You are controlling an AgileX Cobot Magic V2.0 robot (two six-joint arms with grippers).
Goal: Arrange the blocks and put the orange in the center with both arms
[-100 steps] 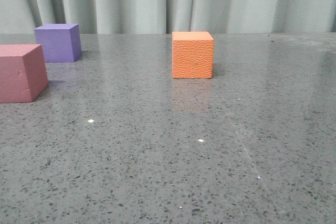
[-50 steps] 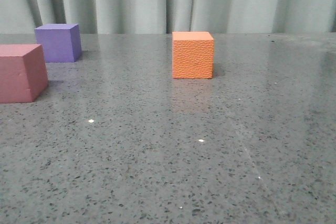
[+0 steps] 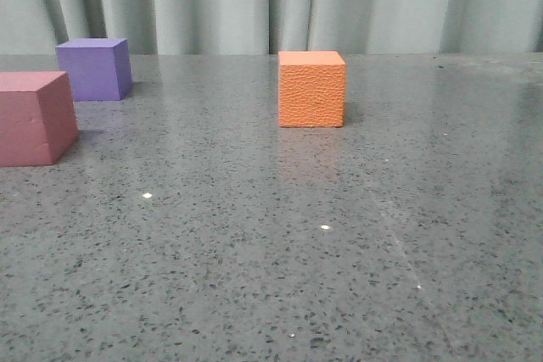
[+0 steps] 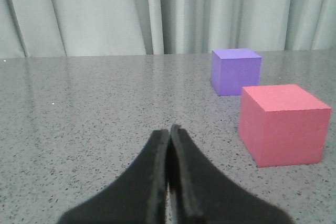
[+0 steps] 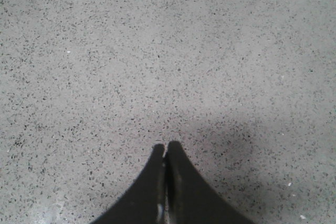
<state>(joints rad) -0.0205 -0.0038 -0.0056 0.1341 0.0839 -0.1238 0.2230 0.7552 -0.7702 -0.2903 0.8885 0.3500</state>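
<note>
Orange cube (image 3: 311,89), pebbled and leathery, stands upright, untouched; both arms' jaws are pressed together, empty.

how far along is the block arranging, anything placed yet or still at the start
Looks like the very start. Done: nothing visibly arranged; the purple cube and pink-red cube sit off to the left, the orange cube stands alone further right. In hand: nothing; the left gripper and right gripper are both shut and empty above the tabletop. Left: grasping and lining up the cubes with orange between the others.
</note>
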